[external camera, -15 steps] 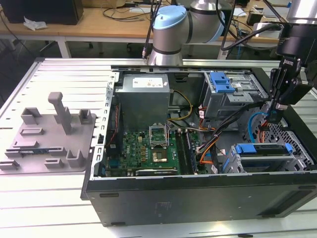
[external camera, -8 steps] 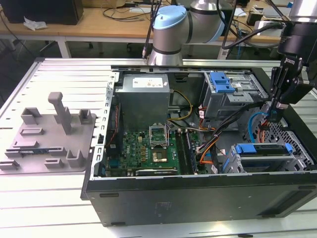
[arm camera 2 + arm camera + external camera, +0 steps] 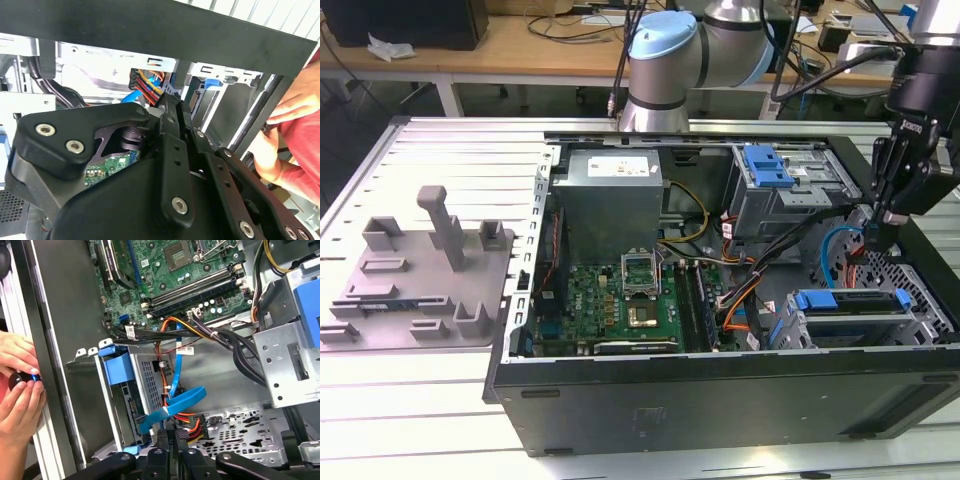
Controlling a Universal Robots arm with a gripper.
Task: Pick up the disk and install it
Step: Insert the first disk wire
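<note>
The disk, a silver drive in a bright blue carrier frame, sits in the lower drive cage at the near corner of the open computer case, on the exterior view's right. The first wrist view shows the disk in that cage with its blue frame end facing out. My gripper hangs inside the case just above and behind the cage. Its fingers are almost shut, with something thin between them. In the first wrist view the gripper is beside a looped blue data cable and a bundle of orange and red power wires.
A grey power supply box and the green motherboard fill the case's left half. An upper drive cage with a blue tab stands at the back. A person's hands hold a small black object at the case's rim. A grey fixture plate lies left of the case.
</note>
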